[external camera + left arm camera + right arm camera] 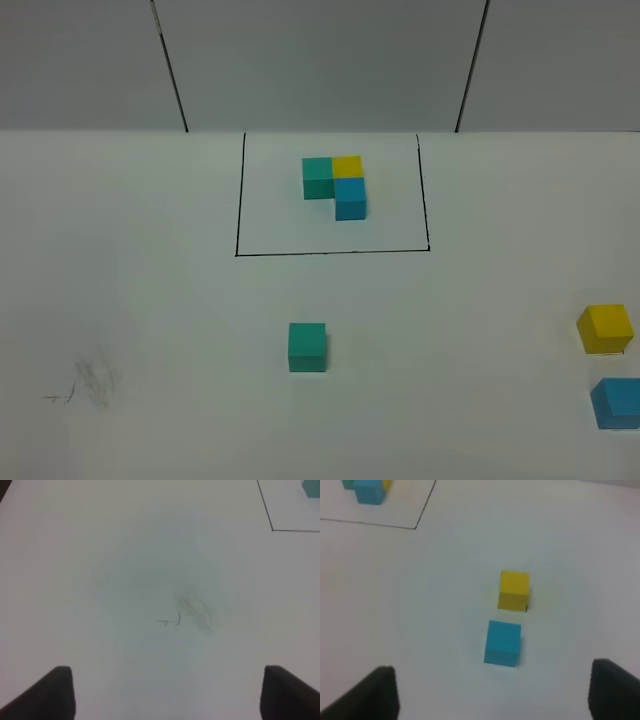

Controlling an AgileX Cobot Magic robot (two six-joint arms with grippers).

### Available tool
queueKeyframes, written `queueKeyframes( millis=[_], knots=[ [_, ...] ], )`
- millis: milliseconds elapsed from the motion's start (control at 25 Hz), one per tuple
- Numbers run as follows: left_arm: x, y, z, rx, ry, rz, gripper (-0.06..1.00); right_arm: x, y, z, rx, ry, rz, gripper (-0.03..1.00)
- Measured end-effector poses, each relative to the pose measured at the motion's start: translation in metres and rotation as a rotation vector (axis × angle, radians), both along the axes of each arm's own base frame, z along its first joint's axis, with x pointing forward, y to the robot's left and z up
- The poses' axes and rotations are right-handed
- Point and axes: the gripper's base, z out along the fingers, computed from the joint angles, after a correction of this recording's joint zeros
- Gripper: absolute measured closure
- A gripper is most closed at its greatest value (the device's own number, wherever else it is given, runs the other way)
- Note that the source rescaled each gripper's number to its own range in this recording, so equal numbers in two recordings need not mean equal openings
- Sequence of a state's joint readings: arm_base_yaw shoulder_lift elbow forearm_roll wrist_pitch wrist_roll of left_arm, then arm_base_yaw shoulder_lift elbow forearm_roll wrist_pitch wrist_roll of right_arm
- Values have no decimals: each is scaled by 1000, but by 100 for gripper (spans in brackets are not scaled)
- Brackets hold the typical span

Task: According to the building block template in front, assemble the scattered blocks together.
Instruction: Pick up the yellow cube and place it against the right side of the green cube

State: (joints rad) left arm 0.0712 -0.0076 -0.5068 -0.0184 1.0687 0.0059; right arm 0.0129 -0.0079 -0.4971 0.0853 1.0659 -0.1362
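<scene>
The building block template [336,183], teal, yellow and blue cubes joined in an L, sits inside a black drawn rectangle [330,252] at the back middle. The loose teal cube [307,347] stands alone in the middle. The loose yellow cube [605,329] and blue cube [617,403] stand close together at the right edge. In the right wrist view the yellow cube [514,590] and blue cube [503,643] lie ahead of my open, empty right gripper [492,692]. My left gripper [167,690] is open and empty over bare table. Neither gripper shows in the high view.
The white table [150,300] has faint pencil smudges [90,385] at front left, also in the left wrist view [192,612]. A corner of the drawn rectangle [272,529] shows there. A grey panelled wall [320,60] stands behind the table.
</scene>
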Motion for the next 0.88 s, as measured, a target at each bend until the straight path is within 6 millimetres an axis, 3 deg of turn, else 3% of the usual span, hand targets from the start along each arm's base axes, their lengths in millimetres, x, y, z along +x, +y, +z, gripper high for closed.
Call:
queueKeyframes(
  millis=[640, 760, 880],
  knots=[
    [0, 0, 0, 0, -1, 0, 30, 1, -1, 0, 33, 11, -28, 37],
    [0, 0, 0, 0, -1, 0, 30, 19, -2, 4, 30, 94, -52, 37],
    [0, 0, 0, 0, -1, 0, 30, 56, -3, 16, 21, 174, -66, 37]
  ],
)
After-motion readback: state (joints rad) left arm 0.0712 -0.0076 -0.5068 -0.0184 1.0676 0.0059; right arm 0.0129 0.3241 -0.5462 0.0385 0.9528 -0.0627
